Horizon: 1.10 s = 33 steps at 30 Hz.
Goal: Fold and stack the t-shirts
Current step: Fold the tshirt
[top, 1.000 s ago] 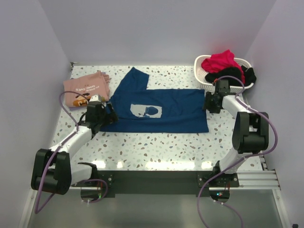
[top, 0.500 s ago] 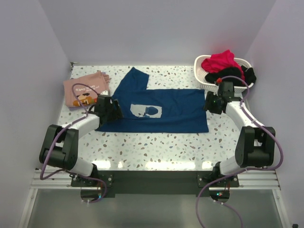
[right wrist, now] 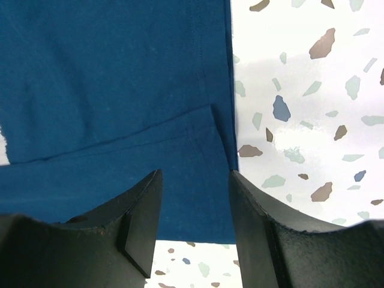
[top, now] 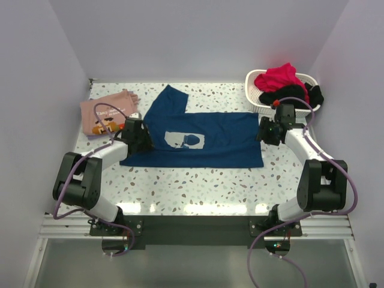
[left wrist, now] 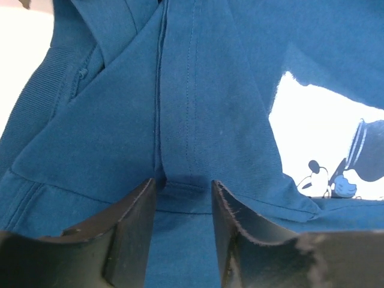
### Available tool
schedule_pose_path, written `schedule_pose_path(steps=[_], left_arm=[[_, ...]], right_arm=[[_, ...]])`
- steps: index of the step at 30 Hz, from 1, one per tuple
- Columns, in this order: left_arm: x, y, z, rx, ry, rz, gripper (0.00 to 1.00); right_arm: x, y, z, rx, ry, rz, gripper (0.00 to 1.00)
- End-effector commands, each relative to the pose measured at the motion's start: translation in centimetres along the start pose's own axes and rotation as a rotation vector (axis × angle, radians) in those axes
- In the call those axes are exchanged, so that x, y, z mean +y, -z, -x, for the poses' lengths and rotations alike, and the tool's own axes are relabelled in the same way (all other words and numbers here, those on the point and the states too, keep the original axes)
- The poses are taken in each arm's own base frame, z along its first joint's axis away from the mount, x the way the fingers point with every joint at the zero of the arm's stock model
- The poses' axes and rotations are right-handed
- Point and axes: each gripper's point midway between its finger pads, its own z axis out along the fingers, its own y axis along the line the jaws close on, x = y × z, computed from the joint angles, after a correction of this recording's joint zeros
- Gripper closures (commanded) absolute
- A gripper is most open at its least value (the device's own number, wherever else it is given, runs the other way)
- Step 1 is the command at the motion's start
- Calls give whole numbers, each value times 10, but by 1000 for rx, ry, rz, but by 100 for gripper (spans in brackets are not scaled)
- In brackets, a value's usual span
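The dark blue t-shirt (top: 210,141) lies flat across the middle of the table, its pale print (top: 185,140) facing up and one sleeve pointing to the back. My left gripper (top: 139,137) is low over its left end, the jaws part-way apart astride a raised seam fold (left wrist: 180,120) of the blue cloth (left wrist: 198,72), with a gap on both sides. At the shirt's right edge my right gripper (top: 264,129) stands open over the hem corner (right wrist: 204,138), one finger on the cloth side and one over bare table. The salmon-pink t-shirt (top: 108,114) lies folded at the back left.
A white basket (top: 251,90) at the back right holds a red garment (top: 276,77) and a black one (top: 297,93). The speckled table (top: 198,180) is walled at the left, right and back.
My left gripper has moved from the shirt's left edge further onto the cloth, and its jaws have narrowed. The right gripper has risen slightly.
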Motion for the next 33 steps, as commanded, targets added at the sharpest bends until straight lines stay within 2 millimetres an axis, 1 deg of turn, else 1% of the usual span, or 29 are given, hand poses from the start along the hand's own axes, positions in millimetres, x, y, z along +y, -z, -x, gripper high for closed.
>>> schedule_pose_path(steps=[1, 4, 5, 7, 8, 10, 11, 12, 14, 15, 17, 18, 20, 23, 24, 26, 28, 29, 30, 31, 32, 33], left_arm=[[-11, -5, 16, -45, -29, -23, 54], [-11, -7, 13, -39, -35, -21, 64], [-10, -8, 13, -39, -36, -17, 69], [-11, -7, 15, -45, -37, -16, 75], [-11, -7, 17, -50, -37, -13, 81], [-14, -6, 22, -63, -40, -19, 88], [-16, -6, 23, -66, -44, -21, 95], [-22, -5, 29, -77, -49, -32, 100], [-27, -7, 32, -80, -57, -40, 100], [-34, -6, 38, -91, -68, -52, 100], [-39, -8, 41, -90, -78, -58, 100], [-47, -8, 47, -103, -91, -71, 100], [-55, -10, 47, -101, -110, -83, 100], [-70, -16, 53, -108, -136, -102, 100], [-76, -16, 58, -118, -142, -110, 100], [-84, -23, 55, -108, -167, -112, 100], [-93, -28, 59, -113, -184, -118, 100], [-101, -27, 62, -122, -197, -127, 100], [-104, -32, 59, -115, -210, -126, 100], [-106, -33, 60, -115, -216, -126, 100], [-114, -32, 63, -125, -227, -136, 100], [-115, -36, 61, -119, -234, -133, 100]], right_arm=[[4, 1, 1, -5, -3, 27, 48], [4, 1, 1, -5, -2, 25, 48], [3, 1, 2, -6, -3, 24, 48], [3, 1, 1, -3, -1, 23, 48], [3, 1, 1, -3, -1, 23, 48], [3, 1, 1, -3, -2, 23, 48], [3, 1, 1, -3, -4, 23, 48], [3, 1, 1, -3, -1, 23, 48], [3, 1, 0, -1, -1, 23, 48], [4, 1, 2, -5, 0, 25, 48], [3, 1, 1, -1, -1, 24, 48], [3, 1, 0, -1, -1, 24, 48], [3, 0, 0, 2, -1, 23, 48], [3, -2, -2, 10, -2, 24, 48], [3, -2, -2, 12, -1, 24, 48], [3, -2, -2, 10, -1, 24, 48], [4, -3, -2, 14, 0, 26, 48], [3, -3, -2, 13, -1, 24, 48], [3, -3, -2, 13, -1, 24, 48], [2, -4, -3, 18, 0, 23, 48], [3, -4, -3, 18, 0, 24, 48], [3, -5, -3, 18, 0, 24, 48]])
